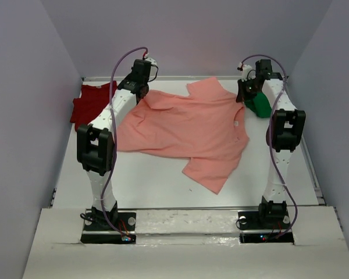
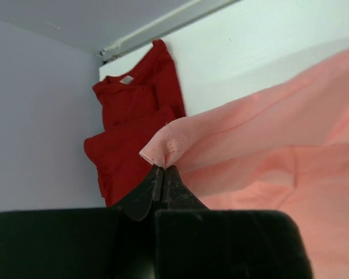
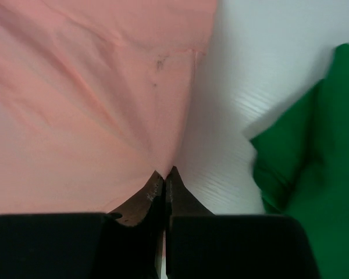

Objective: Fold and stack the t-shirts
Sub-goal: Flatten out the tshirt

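Observation:
The salmon-pink t-shirt [image 1: 186,128] lies spread and wrinkled across the middle of the table [image 1: 151,186]. My left gripper [image 2: 163,168] is shut on a hemmed corner of this pink shirt [image 2: 267,139] at the far left. My right gripper [image 3: 164,172] is shut on the pink shirt's [image 3: 87,99] right edge. In the top view the left gripper [image 1: 141,88] and right gripper [image 1: 243,96] sit at the shirt's far corners. A dark red t-shirt [image 1: 92,103] lies folded at the far left, and shows again [image 2: 131,128] beyond the left jaws. A green t-shirt [image 1: 259,106] sits bunched beside the right gripper, also [image 3: 314,163].
Grey walls [image 1: 23,116] enclose the table on the left, the right and the back. A raised lip [image 1: 180,77] runs along the table's far edge. Both arm bases [image 1: 107,224] stand at the near edge.

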You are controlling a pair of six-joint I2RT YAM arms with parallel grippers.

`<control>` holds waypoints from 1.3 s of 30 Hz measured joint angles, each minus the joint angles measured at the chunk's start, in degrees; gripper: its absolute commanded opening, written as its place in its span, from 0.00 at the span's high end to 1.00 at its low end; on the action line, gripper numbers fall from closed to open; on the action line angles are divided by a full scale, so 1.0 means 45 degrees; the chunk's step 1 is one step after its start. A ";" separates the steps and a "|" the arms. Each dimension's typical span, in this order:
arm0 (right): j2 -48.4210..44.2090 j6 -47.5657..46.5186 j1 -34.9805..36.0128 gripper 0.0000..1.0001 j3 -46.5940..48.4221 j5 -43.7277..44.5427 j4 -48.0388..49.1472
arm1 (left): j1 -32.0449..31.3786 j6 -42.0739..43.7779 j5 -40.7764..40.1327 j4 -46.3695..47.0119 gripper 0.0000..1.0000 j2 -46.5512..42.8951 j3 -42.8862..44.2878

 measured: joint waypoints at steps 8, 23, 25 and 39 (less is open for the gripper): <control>-0.3973 0.0189 -0.0160 1.00 0.0495 0.1423 0.0763 | 0.1049 -0.0452 -0.0214 0.0083 1.00 -0.0073 0.2759; -0.8859 0.0248 -0.0243 1.00 -0.0126 0.1792 0.1146 | 0.2385 -0.0816 0.0243 -0.0889 1.00 -0.4201 0.4148; -0.9564 0.0306 -0.0243 1.00 -0.0636 0.1778 0.1049 | 0.2409 -0.0816 0.0291 -0.0894 1.00 -0.5129 0.3483; -1.3255 0.0325 -0.0243 1.00 -0.1258 0.2186 0.1200 | 0.2463 -0.0855 0.0826 -0.0908 1.00 -0.8631 0.2735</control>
